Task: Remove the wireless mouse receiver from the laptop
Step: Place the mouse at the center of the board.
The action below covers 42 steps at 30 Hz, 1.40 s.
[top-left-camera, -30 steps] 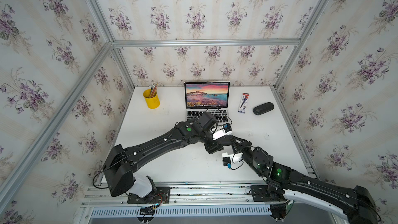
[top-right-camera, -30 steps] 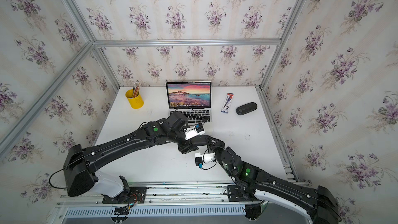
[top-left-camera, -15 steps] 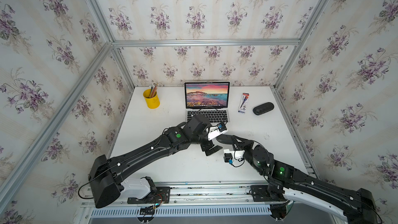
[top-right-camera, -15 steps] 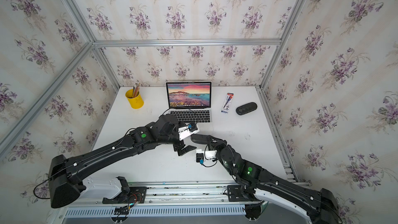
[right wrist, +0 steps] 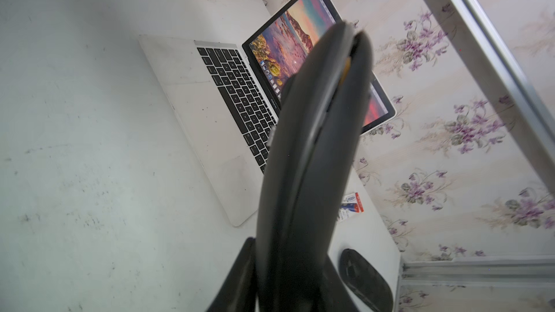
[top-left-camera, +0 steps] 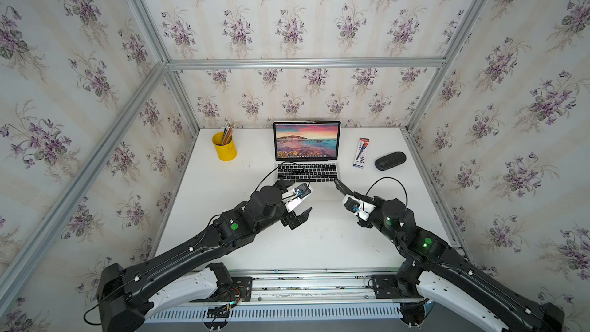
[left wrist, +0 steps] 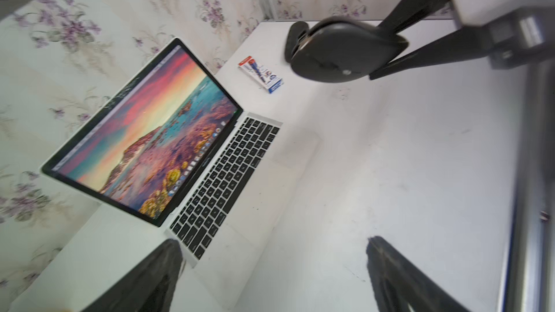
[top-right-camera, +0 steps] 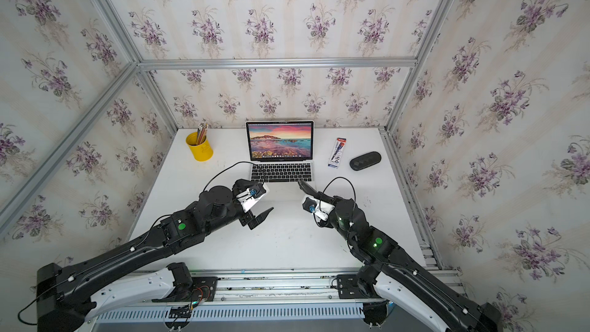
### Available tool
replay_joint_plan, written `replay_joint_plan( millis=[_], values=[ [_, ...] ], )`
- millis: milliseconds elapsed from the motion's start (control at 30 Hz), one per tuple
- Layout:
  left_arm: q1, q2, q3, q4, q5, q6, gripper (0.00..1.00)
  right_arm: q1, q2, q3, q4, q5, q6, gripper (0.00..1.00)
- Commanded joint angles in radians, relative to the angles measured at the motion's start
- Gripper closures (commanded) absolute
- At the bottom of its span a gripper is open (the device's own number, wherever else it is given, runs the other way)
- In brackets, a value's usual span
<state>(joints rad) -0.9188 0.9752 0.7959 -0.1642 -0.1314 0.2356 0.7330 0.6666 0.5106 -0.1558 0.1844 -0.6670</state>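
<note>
The laptop (top-left-camera: pixel 306 172) (top-right-camera: pixel 281 172) stands open at the back middle of the table, sunset picture lit. My left gripper (top-left-camera: pixel 301 195) (top-right-camera: pixel 257 195) hovers in front of its left front corner, open and empty; in the left wrist view (left wrist: pixel 271 240) its fingers stand far apart over bare table beside the laptop (left wrist: pixel 210 181). My right gripper (top-left-camera: pixel 349 193) (top-right-camera: pixel 314 194) (right wrist: pixel 288 250) is shut on a flat black mouse (top-left-camera: pixel 342 186) (left wrist: pixel 339 52) (right wrist: pixel 315 145), held edge-on by the laptop's right front corner. The wireless mouse receiver is out of view; the mouse hides the laptop's (right wrist: pixel 228 91) right edge.
A yellow pencil cup (top-left-camera: pixel 225 150) stands left of the laptop. To its right lie a small marker pack (top-left-camera: pixel 361 152) and a black oblong case (top-left-camera: pixel 390 160) (right wrist: pixel 365 277). Aluminium frame posts and flowered walls close in the table (top-left-camera: pixel 319 250) on three sides.
The two grippers, close together a second ago, have drawn apart. The left gripper opened wide and pulled back left; the right arm moved toward the laptop, carrying the mouse.
</note>
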Motion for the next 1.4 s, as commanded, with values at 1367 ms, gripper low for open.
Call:
replay_joint_plan(
  millis=[1367],
  values=[
    [0.107,0.124,0.089,-0.148,-0.499,-0.268,0.01,-0.747,0.943,0.065,0.364,-0.968,0.972,1.00]
  ],
)
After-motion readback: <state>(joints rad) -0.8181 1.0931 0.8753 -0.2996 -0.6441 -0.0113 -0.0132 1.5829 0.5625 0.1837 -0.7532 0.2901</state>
